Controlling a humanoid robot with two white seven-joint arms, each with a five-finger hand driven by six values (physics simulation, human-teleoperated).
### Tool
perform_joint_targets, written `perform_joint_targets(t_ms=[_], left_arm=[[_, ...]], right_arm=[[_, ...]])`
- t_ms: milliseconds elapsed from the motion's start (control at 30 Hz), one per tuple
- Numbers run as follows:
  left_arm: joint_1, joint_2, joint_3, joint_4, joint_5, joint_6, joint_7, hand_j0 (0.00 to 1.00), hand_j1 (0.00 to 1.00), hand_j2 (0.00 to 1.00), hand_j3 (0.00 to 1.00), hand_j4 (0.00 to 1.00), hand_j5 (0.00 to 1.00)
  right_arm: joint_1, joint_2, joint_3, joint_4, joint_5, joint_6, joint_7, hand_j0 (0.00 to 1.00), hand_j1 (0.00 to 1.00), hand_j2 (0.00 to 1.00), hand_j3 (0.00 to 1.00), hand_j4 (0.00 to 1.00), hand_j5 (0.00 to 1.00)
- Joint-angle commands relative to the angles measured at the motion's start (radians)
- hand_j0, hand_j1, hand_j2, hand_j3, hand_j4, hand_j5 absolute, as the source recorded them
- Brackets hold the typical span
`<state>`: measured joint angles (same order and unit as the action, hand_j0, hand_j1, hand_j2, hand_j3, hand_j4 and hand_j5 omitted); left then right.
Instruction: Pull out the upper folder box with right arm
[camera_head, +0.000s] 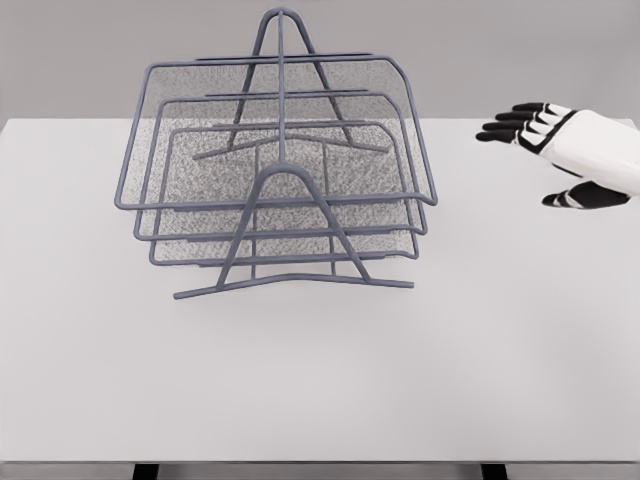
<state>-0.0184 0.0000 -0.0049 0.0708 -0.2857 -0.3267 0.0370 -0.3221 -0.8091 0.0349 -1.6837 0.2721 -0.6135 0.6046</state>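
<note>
A grey wire-mesh rack (275, 180) with three stacked trays stands on the white table, left of the middle. Its upper tray (270, 100) sits level with the two below it, its front rim (280, 201) facing me. My right hand (560, 150) hovers at the right edge of the head view, well to the right of the rack and apart from it. The fingers (515, 122) are spread and point left toward the rack, the thumb (575, 198) hangs below, and the hand holds nothing. The left arm does not show.
The white table (320, 380) stretches wide in front of the rack and on both sides. The rack's A-shaped frame (290, 235) stands in front of the trays' middle. A grey wall lies behind the table's far edge.
</note>
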Motion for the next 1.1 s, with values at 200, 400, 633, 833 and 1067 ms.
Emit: perform_joint_targets(t_ms=[200, 400, 633, 833, 1067], left_arm=[[0.000, 0.000, 0.000, 0.000, 0.000, 0.000, 0.000, 1.00, 1.00, 1.00, 1.00, 1.00, 1.00], [0.000, 0.000, 0.000, 0.000, 0.000, 0.000, 0.000, 1.00, 1.00, 1.00, 1.00, 1.00, 1.00], [0.000, 0.000, 0.000, 0.000, 0.000, 0.000, 0.000, 1.00, 1.00, 1.00, 1.00, 1.00, 1.00], [0.000, 0.000, 0.000, 0.000, 0.000, 0.000, 0.000, 1.00, 1.00, 1.00, 1.00, 1.00, 1.00], [0.000, 0.000, 0.000, 0.000, 0.000, 0.000, 0.000, 1.00, 1.00, 1.00, 1.00, 1.00, 1.00]], right_arm=[[-0.365, 0.008, 0.416, 0.116, -0.013, 0.003, 0.006, 1.00, 1.00, 1.00, 1.00, 1.00, 1.00], [-0.543, 0.094, 0.606, 0.213, -0.007, 0.003, 0.006, 1.00, 1.00, 1.00, 1.00, 1.00, 1.00], [-0.543, 0.088, 0.654, 0.213, -0.004, 0.003, 0.006, 1.00, 1.00, 1.00, 1.00, 1.00, 1.00], [-0.541, 0.027, 0.651, 0.205, -0.013, 0.003, 0.006, 1.00, 1.00, 1.00, 1.00, 1.00, 1.00], [-0.535, 0.027, 0.681, 0.205, -0.002, 0.003, 0.006, 1.00, 1.00, 1.00, 1.00, 1.00, 1.00]])
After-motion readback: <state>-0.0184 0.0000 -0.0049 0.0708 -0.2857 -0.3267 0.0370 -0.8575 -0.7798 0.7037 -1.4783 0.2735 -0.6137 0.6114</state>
